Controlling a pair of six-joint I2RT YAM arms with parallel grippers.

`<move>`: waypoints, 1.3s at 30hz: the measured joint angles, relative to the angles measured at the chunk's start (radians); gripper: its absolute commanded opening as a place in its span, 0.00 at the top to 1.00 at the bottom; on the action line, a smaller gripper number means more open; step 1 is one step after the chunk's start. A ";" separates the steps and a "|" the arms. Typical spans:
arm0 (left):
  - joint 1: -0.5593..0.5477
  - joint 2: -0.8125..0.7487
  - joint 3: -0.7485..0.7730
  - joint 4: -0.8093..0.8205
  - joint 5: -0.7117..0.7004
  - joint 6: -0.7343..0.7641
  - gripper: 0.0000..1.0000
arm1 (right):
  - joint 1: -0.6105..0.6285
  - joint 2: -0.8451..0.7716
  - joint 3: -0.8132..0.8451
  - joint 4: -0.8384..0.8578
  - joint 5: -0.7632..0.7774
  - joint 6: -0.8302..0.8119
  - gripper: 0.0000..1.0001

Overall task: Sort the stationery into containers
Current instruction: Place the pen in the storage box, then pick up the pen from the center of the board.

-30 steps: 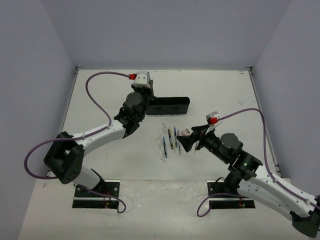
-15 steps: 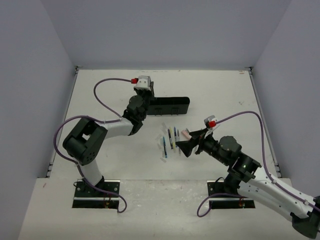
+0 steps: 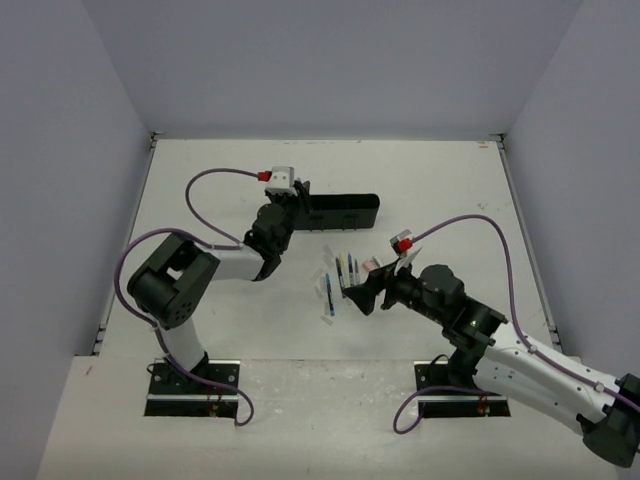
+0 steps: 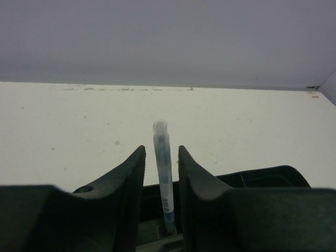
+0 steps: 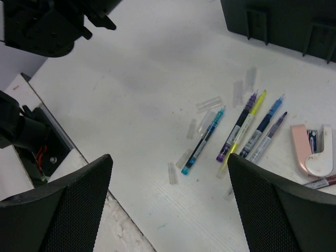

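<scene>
At the tray (image 3: 345,212), the slightly parted left hand (image 4: 161,153) flanks one blue pen (image 4: 164,176) standing inside, while several pens (image 5: 242,125) and the eraser (image 5: 311,152) lie unsorted on the tabletop (image 5: 147,79) beneath the wide-spread right hand (image 5: 169,164).

No text, brand or number is legible, not even on the pens (image 5: 239,128)

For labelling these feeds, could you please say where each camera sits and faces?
Top external: high behind the bases, looking down at the table; both arms show.
Left wrist: on left gripper, facing a blue pen upright in the tray; fingers show.
Right wrist: above loose pens, looking down; fingers of the right gripper show.
Shared: all see the tray.
</scene>
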 measured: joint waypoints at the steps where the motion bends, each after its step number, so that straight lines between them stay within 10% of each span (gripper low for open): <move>1: 0.000 -0.014 -0.012 -0.010 0.001 -0.007 0.52 | 0.000 0.018 0.007 -0.009 0.000 0.002 0.15; 10: -0.057 -0.397 -0.015 -0.226 -0.038 -0.030 0.00 | 0.003 0.188 0.119 -0.132 0.050 0.071 0.26; 16: -0.118 -0.589 0.310 -0.797 -0.092 -0.176 0.00 | 0.010 0.434 0.325 -0.318 0.183 0.128 0.41; 22: -0.130 -0.911 0.177 -1.128 -0.060 -0.309 0.00 | -0.003 0.605 0.390 -0.413 0.261 0.143 0.72; 39: -0.131 -1.148 -0.011 -1.648 -0.072 -0.377 0.00 | -0.329 0.671 0.330 -0.460 0.260 0.184 0.79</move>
